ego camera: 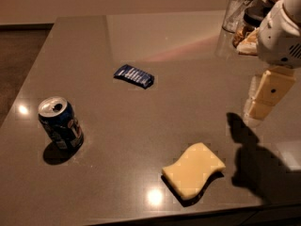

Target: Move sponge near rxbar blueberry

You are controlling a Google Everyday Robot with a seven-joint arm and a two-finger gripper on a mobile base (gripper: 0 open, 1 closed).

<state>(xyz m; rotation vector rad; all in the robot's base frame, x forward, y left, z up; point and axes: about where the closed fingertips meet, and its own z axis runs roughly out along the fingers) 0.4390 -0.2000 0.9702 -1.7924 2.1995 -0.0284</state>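
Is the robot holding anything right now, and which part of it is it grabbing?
Nothing is held. The gripper hangs at the right above the table, apart from the sponge, which lies flat near the front edge.

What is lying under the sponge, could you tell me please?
The sponge lies flat on the table; anything beneath it is covered. The hand hangs above the table to its right, apart from it.

An opened blue can (61, 125) is standing upright near the left edge of the grey counter (141, 46). A clear glass (239, 9) and a dark-lidded jar (249, 26) are sitting at the far right corner, just behind the hand (259, 108) hanging there.
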